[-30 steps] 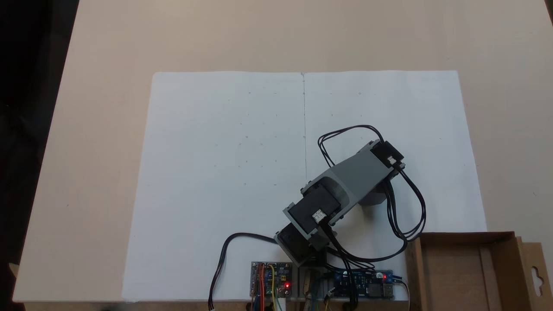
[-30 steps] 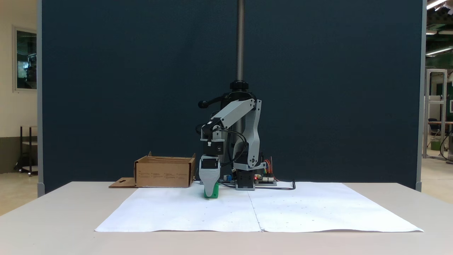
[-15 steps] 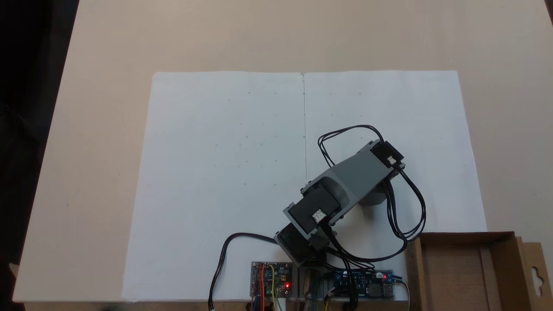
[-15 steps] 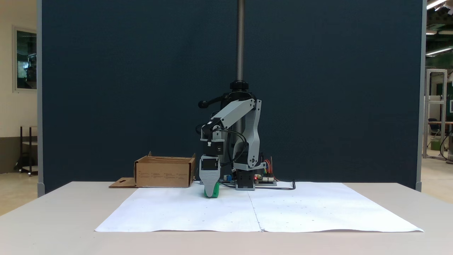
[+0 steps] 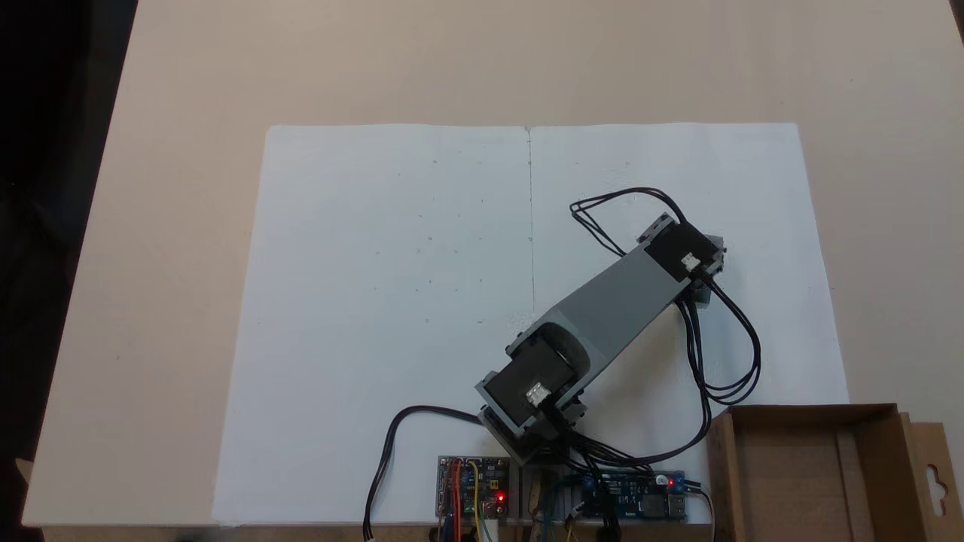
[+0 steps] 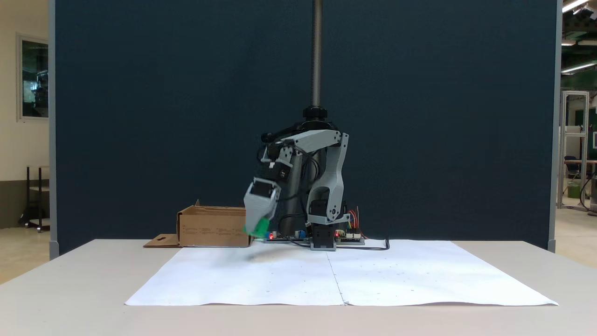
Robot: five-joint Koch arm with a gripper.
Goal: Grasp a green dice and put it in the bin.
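Observation:
My gripper [image 6: 256,228] hangs tilted a little above the white paper, left of the arm's base, shut on the green dice [image 6: 261,227]. The dice is a small bright green cube that peeks out under the grey jaw, clear of the table. The bin [image 6: 210,228], a shallow brown cardboard box, stands just left of and behind the gripper. In a fixed view from above, the bin [image 5: 724,474] sits at the lower right corner. There the forearm and wrist motor [image 5: 681,256] cover the gripper and the dice.
A large white paper sheet [image 5: 392,301] covers the table's middle. Two circuit boards [image 5: 473,485] and loose black cables [image 5: 723,354] sit by the arm's base. The bin's side flap [image 5: 934,474] has a cut-out slot. A metal pole [image 6: 317,56] rises behind the arm.
The gripper has lifted the green dice off the paper and swung toward the bin. The forearm has stretched out and risen, and the gripper now tilts.

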